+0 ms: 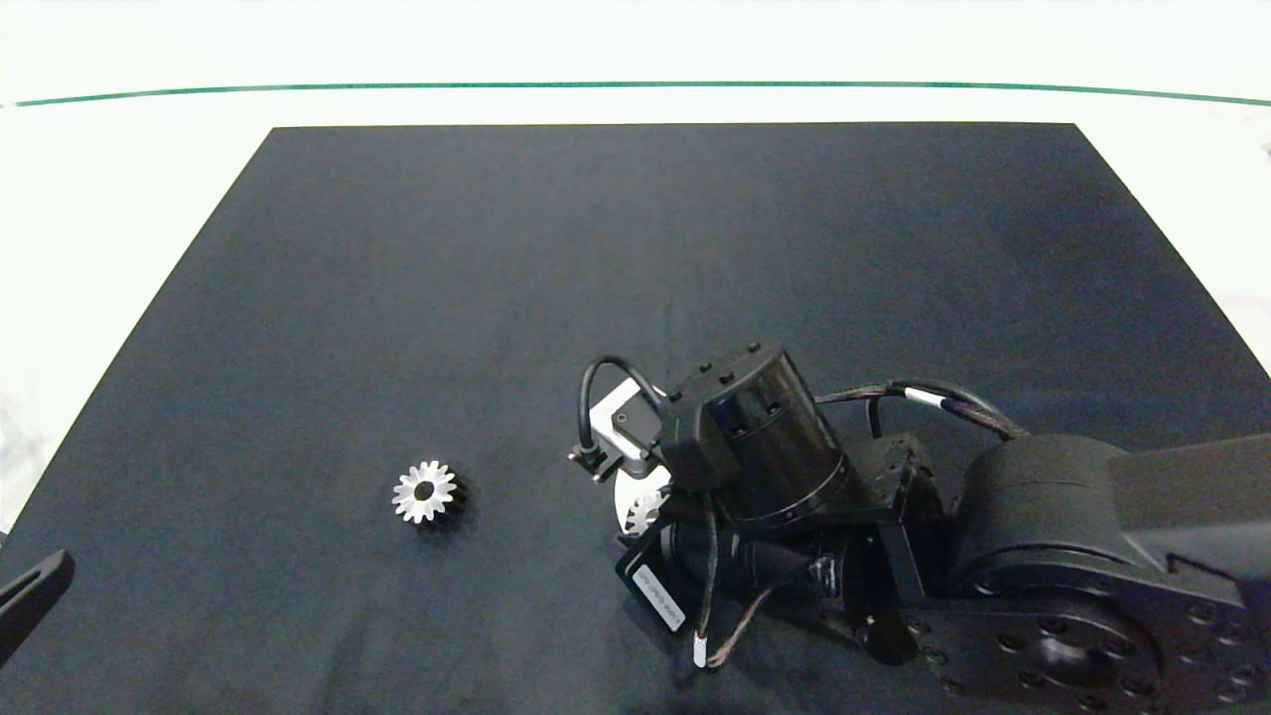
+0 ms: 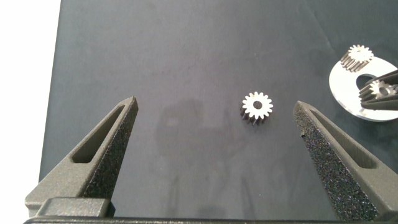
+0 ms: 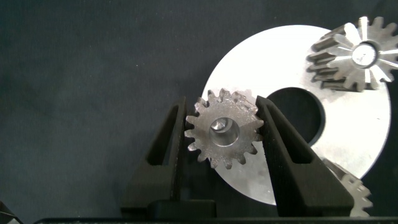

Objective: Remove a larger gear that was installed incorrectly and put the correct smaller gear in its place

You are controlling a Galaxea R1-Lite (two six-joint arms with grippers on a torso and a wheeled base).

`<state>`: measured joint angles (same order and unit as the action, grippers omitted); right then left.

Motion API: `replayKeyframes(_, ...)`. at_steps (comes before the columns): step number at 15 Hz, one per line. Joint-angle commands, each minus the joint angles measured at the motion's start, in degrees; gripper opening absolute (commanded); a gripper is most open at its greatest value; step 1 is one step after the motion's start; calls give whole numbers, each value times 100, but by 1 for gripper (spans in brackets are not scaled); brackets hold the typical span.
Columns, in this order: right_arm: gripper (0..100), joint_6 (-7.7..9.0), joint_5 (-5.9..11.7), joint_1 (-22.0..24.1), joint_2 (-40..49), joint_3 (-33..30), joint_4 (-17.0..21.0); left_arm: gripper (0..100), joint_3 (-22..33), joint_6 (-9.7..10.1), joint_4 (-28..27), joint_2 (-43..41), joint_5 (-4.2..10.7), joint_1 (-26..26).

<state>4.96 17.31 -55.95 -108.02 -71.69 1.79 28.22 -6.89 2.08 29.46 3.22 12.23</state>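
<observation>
Your right gripper point(image 3: 221, 134) is pinching the larger gear point(image 3: 222, 129) between its two fingers, at the edge of the silver disc point(image 3: 348, 149), where another gear point(image 3: 354, 55) sits just beyond. Your left gripper point(image 2: 214, 134) hangs spread wide, with the smaller gear point(image 2: 256, 107) lying on the black mat point(image 2: 186, 62) ahead, between its fingers.

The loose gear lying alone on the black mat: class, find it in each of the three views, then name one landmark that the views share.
Head view: loose gear lies on the mat, left of the right arm.
Left wrist view: it lies beyond the open left gripper, nearer one finger.
Right wrist view: not in it.
Shared landmark: the silver disc, also at and.
</observation>
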Motion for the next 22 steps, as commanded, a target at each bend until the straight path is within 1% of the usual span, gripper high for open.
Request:
replayKeyframes(1, 19, 5, 9, -56, -44, -47, 5, 100, -1, -6, 2, 15, 3, -1)
replayKeyframes(3, 19, 14, 115, -56, -70, -73, -3, 100, -1, -6, 2, 15, 3, -1)
replayKeyframes(18, 19, 22, 194, -100, -202, -20, 5, 100, -10, -6, 2, -37, 3, -10)
replayKeyframes(19, 100, -4, 194, -109, -202, -64, 5, 100, -10, -6, 2, -37, 3, -1)
replayKeyframes(22, 100, -13, 194, -109, -158, -47, 23, 100, -10, -6, 2, -37, 3, -10)
